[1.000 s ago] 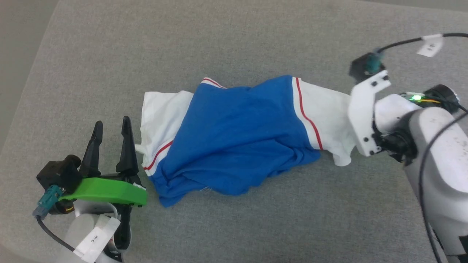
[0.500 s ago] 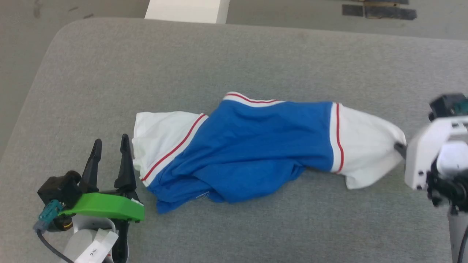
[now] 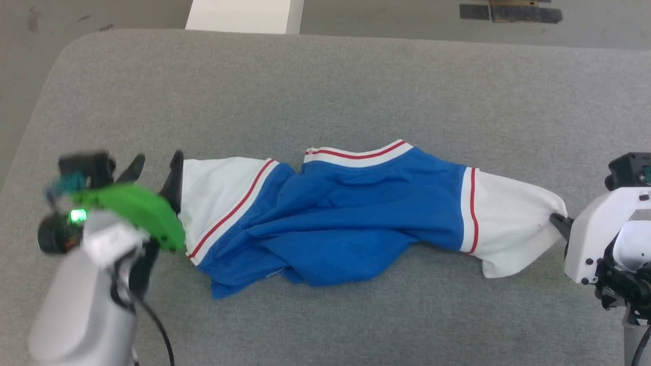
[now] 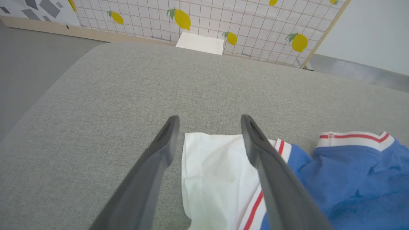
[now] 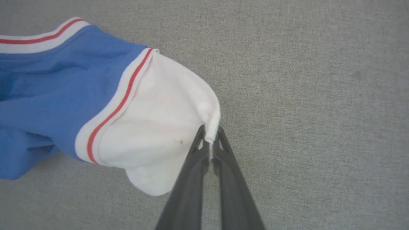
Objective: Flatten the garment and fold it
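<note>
- On the grey fabric surface (image 3: 325,76), the soft blue T-shirt with white sleeves (image 3: 351,223) lies bunched.
- Right hand (image 5: 211,134) pinches one sleeve end tight.
- Left hand (image 4: 210,118) is wide open, empty, beside the other sleeve.
- Light and floppy, it seems; grab the cuffs.

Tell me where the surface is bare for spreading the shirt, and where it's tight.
Widest bare patch: surface from the collar of the garment to the far edge. A narrower strip lies on the robot's side of its blue body. Crowded at both sleeve ends: left gripper, jaws open, at one; right gripper shut on the other.
</note>
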You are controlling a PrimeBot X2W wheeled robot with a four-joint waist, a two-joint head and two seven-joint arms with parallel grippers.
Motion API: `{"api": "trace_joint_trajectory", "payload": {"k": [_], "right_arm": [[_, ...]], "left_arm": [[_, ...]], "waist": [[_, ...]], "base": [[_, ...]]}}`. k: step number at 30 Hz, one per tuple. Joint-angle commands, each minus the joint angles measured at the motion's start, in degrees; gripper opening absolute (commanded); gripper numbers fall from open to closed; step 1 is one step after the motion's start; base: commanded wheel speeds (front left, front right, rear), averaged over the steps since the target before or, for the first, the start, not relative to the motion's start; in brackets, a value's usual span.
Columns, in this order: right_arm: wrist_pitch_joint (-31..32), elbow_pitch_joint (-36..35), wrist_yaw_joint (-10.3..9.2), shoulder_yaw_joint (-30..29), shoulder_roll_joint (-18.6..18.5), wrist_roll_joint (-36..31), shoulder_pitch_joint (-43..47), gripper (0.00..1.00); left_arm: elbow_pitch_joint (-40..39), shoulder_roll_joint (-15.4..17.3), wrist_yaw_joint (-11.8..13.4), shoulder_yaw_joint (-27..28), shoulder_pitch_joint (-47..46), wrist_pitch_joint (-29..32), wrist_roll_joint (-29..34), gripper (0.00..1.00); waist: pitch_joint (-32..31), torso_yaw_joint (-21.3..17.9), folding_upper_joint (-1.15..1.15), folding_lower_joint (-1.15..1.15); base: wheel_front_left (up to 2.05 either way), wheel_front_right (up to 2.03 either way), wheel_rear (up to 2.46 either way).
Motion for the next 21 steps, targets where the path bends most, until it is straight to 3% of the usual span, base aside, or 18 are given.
{"api": "trace_joint_trajectory", "payload": {"k": [1,5,10,21], "right_arm": [[0.4,-0.8,-0.08,0.1,0.2,-0.5,0.2,0.00],[1.1,-1.9,-0.08,0.7,0.1,-0.6,-0.4,0.00],[1.8,-3.1,-0.08,1.1,-0.3,-0.8,-0.9,0.00],[2.8,-5.4,-0.08,1.2,-0.7,-1.0,-1.6,0.00]], "left_arm": [[1.6,1.2,-0.2,-1.1,-2.8,3.5,-0.3,1.00],[7.6,2.5,-1.5,-4.1,-10.1,12.2,0.2,1.00],[15.9,2.6,-1.1,-6.9,-16.5,21.4,0.8,1.00],[27.3,2.4,-1.0,-10.8,-22.6,31.8,1.9,1.00]], "waist": [[0.9,0.1,0.00,0.00],[2.5,-0.2,0.00,0.00],[4.7,-0.8,0.00,0.00],[8.4,-2.1,0.00,0.00]], "base": [[0.00,0.00,0.00],[0.00,0.00,0.00],[0.00,0.00,0.00],[0.00,0.00,0.00]]}}
